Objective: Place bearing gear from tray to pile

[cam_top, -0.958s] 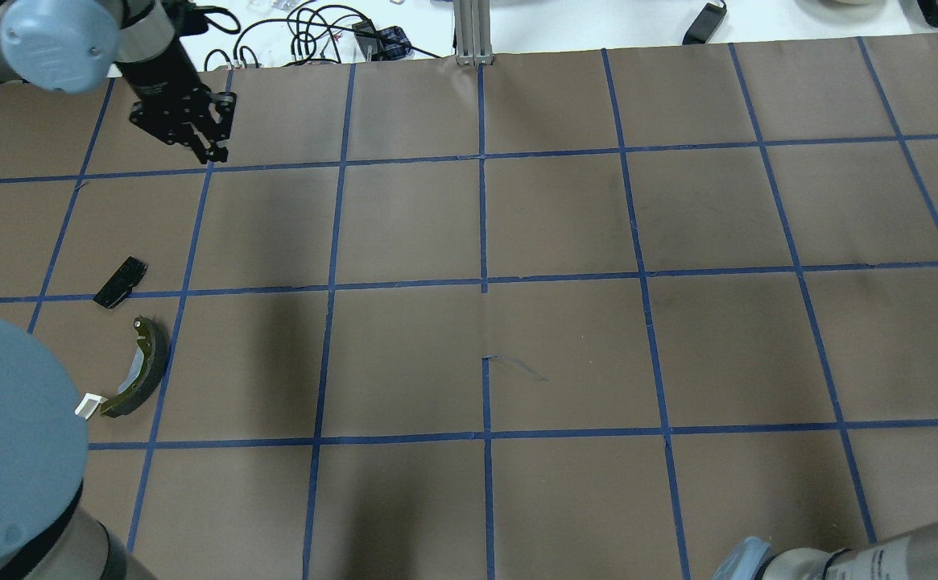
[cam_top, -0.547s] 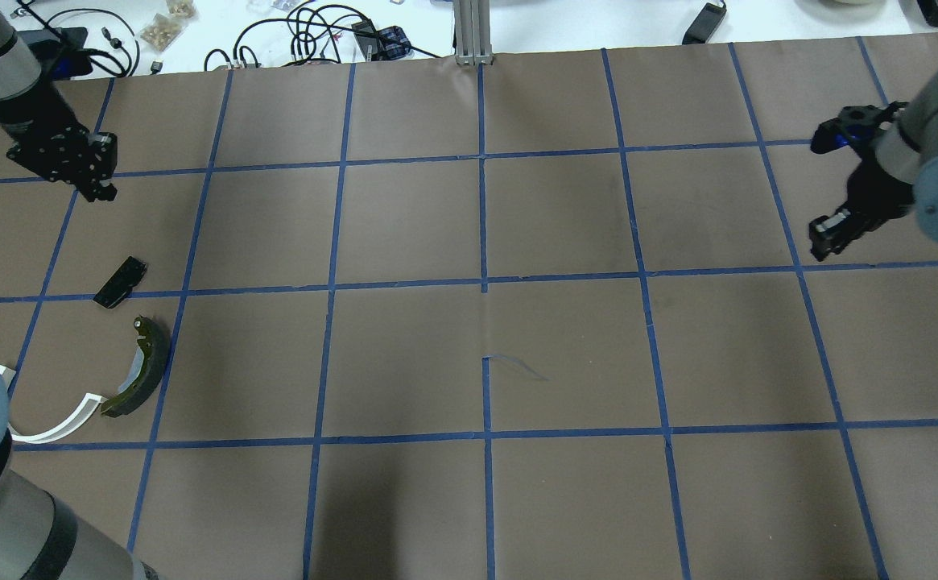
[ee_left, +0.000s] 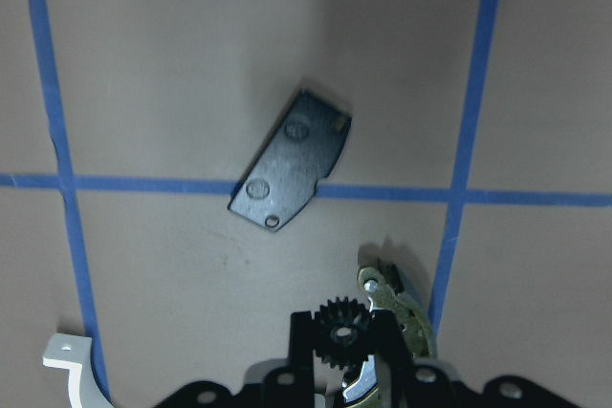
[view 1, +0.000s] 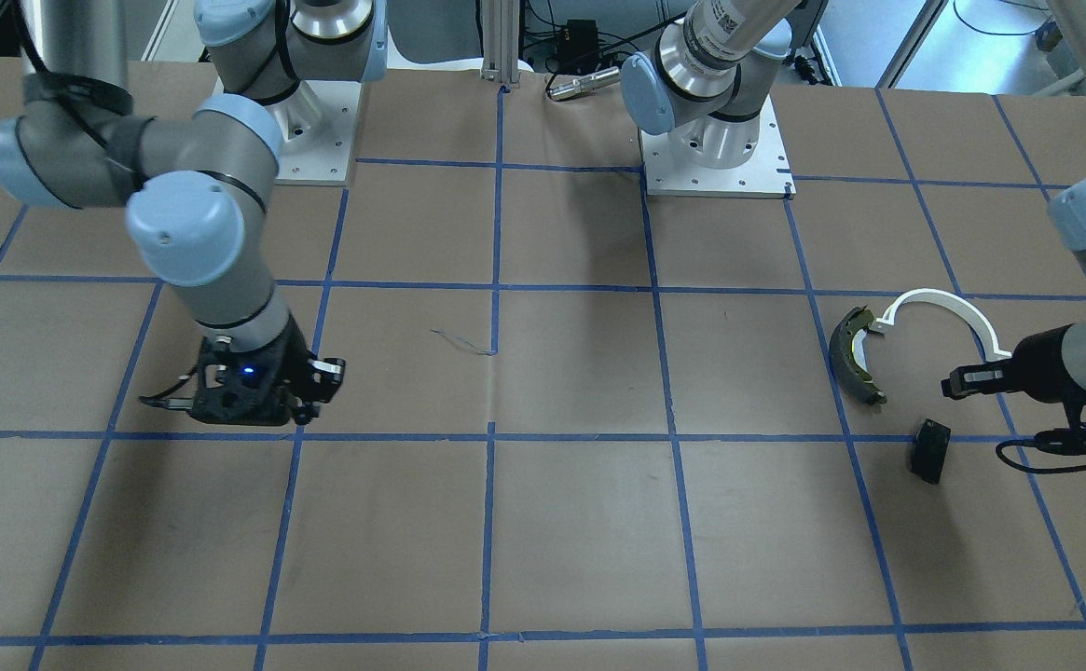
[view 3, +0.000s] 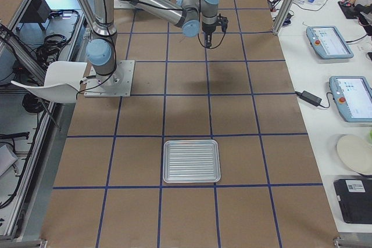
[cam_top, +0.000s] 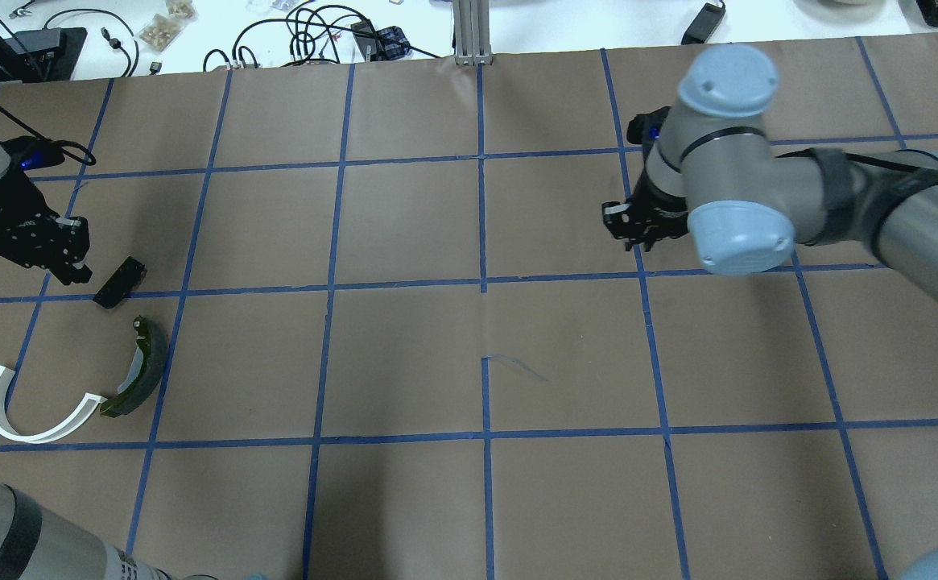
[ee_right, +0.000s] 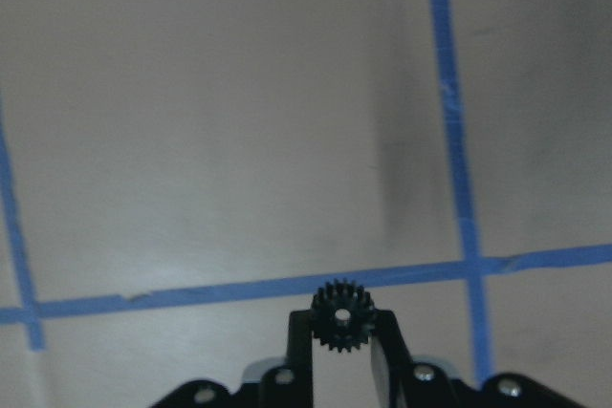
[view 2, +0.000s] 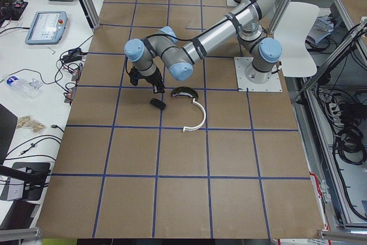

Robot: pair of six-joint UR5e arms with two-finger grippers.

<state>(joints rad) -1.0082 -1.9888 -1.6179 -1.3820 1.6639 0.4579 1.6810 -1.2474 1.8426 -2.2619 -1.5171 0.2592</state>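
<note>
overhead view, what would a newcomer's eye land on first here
Probably the bulky right arm reaching in from the right edge, its right hand over the table's middle right. Then the pile at the left edge: white half-ring bracket, dark brake shoe, black brake pad, the left hand beside the pad. Each hand pinches a small black gear.

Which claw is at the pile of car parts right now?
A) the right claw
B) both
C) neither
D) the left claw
D: overhead, the left claw, holding a small black toothed gear, hangs beside the pile's small black flat brake pad, while the right claw is far across the brown paper-covered table.
</note>
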